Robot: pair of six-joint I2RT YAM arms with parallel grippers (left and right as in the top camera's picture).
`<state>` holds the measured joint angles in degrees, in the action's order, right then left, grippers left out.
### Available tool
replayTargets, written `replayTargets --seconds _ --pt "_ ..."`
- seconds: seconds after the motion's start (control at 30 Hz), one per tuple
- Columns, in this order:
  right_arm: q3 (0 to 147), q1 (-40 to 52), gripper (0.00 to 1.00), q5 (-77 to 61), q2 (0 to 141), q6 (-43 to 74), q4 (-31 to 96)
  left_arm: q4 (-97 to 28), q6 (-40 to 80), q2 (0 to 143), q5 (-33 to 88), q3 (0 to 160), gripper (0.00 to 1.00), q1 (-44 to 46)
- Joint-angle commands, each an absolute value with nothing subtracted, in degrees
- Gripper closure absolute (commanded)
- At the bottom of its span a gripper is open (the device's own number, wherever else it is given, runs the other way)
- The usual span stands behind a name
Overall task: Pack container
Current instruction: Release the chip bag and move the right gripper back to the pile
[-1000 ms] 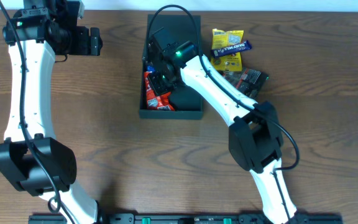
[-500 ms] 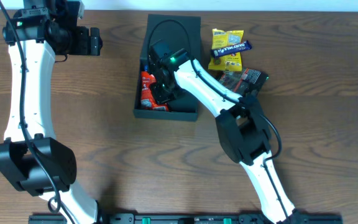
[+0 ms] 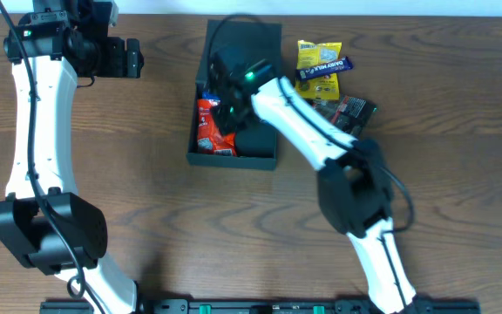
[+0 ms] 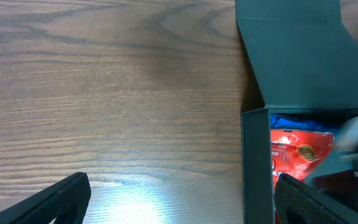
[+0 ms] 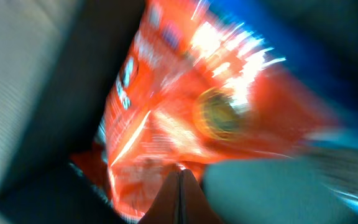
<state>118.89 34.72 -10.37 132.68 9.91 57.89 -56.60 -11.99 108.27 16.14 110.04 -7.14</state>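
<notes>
Container (image 3: 232, 161) sits at table (image 3: 146, 201) centre-top, flap lid (image 3: 244, 35) open and lying flat on the far side. In the left wrist view its near wall (image 4: 255, 168) stands upright and the lid (image 4: 297, 56) lies beyond it.

Inside: red snack packet (image 3: 209, 126) against the left wall; a blue strip (image 4: 297, 121) just behind it; the right front corner is empty.

Right gripper (image 3: 227, 98) is down inside the container, next to the red packet. The wrist view is motion-blurred, but the fingertips (image 5: 180, 186) meet with only a hairline seam, so it is clamped closed. The tips sit at the lower edge of the packet (image 5: 185, 112); can't tell if any film is pinched.

Left gripper (image 3: 133, 58) is well apart, above bare table left of the container. Its fingers (image 4: 48, 202) are spread wide, nothing between them, touching nothing.

Outside, right of the container: yellow packet (image 3: 319, 65) with a dark blue bar (image 3: 324, 70) across it; a dark packet (image 3: 351, 111) just in front, partly under the right arm.
</notes>
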Motion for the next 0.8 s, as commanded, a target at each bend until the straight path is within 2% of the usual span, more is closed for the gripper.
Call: replayTargets --seconds 0.0,0.17,0.27,0.53,0.77 --pt "120.49 29.91 0.99 -0.82 126.52 14.06 57.63 -56.77 -11.55 108.64 16.14 109.97 0.05 -7.60" --pt "120.22 20.64 0.99 2.57 128.49 15.31 56.99 -56.75 -11.55 108.64 16.14 109.97 0.05 -7.60" --pt "120.22 16.08 0.99 2.57 129.56 15.92 52.21 -56.73 -11.55 108.64 16.16 109.97 0.05 -7.60" --pt "120.36 12.69 0.98 2.81 134.52 16.91 35.27 -56.77 -11.51 108.64 16.16 109.97 0.05 -7.57" --pt "128.81 12.38 0.99 4.38 143.15 16.88 41.85 -56.80 -11.11 108.64 16.14 109.97 0.04 -7.60"
